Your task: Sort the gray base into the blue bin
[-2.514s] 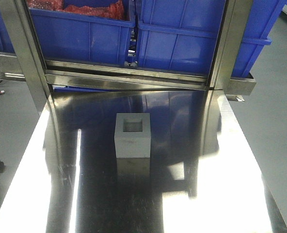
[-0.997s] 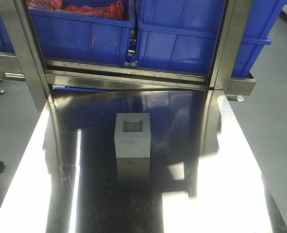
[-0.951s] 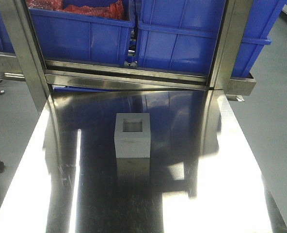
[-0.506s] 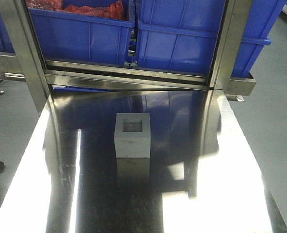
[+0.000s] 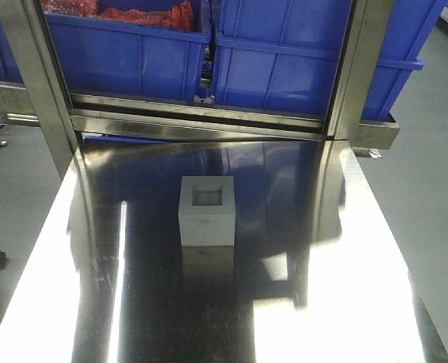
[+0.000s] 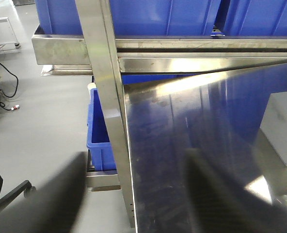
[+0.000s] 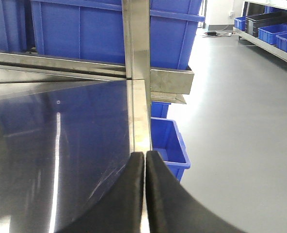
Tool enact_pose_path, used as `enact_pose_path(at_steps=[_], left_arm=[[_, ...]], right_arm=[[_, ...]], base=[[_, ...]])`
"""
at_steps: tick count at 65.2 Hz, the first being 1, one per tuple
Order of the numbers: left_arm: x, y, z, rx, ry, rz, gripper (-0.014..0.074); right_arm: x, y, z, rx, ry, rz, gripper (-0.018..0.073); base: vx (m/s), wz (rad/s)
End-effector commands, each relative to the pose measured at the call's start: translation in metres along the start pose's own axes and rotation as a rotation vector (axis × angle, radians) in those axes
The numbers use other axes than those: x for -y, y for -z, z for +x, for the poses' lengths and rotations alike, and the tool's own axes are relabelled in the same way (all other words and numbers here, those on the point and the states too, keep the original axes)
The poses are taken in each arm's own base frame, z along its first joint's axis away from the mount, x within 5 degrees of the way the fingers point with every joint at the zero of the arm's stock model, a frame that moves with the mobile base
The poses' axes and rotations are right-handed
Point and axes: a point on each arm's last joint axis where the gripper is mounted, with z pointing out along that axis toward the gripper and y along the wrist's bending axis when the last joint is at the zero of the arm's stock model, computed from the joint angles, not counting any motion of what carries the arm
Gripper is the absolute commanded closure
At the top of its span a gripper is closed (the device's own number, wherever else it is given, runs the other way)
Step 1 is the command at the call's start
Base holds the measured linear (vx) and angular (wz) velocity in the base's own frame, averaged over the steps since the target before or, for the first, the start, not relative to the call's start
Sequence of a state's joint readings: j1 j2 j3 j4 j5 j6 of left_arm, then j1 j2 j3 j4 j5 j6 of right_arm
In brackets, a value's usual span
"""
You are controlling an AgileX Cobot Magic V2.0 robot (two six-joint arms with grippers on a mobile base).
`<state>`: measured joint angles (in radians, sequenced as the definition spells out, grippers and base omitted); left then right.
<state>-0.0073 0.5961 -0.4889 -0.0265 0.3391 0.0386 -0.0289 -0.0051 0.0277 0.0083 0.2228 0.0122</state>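
Gray base (image 5: 206, 212) on steel table (image 5: 330, 249), window upward

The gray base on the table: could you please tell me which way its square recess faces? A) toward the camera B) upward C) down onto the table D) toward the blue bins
B: in the front view, the gray base stands upright on the table, with the square recess in its top face and a plain side toward the camera.
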Motion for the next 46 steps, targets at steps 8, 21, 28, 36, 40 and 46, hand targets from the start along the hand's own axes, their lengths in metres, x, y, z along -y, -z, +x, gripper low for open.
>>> enact_pose_path(at_steps=[8, 21, 28, 36, 40, 46], left_arm=[[0.0, 0.003, -0.018, 0.101, 0.009, -0.002, -0.0132], [0.0, 0.003, -0.021, 0.122, 0.018, 0.0, -0.0072], [0.0, -0.001, -0.027, 0.102, -0.016, 0.0, -0.0026], [0.0, -0.015, -0.044, 0.039, -0.081, 0.003, 0.0018], [0.0, -0.024, -0.056, 0.019, -0.107, 0.005, 0.0027], [0.0, -0.04, -0.075, 0.016, -0.093, 0.019, 0.0029]], right_arm=[[0.0, -0.001, -0.005, 0.053, 0.02, 0.004, 0.0564], [0.0, -0.001, -0.005, 0.053, 0.02, 0.004, 0.0564], [0.0, -0.001, -0.005, 0.053, 0.02, 0.004, 0.0564], [0.0, -0.001, -0.005, 0.053, 0.02, 0.004, 0.0564], [0.0, -0.001, -0.005, 0.053, 0.02, 0.004, 0.0564], [0.0, -0.001, -0.005, 0.053, 0.02, 0.004, 0.0564]], base=[[0.0, 0.0], [0.0, 0.0], [0.0, 0.0], [0.0, 0.0], [0.0, 0.0], [0.0, 0.0]])
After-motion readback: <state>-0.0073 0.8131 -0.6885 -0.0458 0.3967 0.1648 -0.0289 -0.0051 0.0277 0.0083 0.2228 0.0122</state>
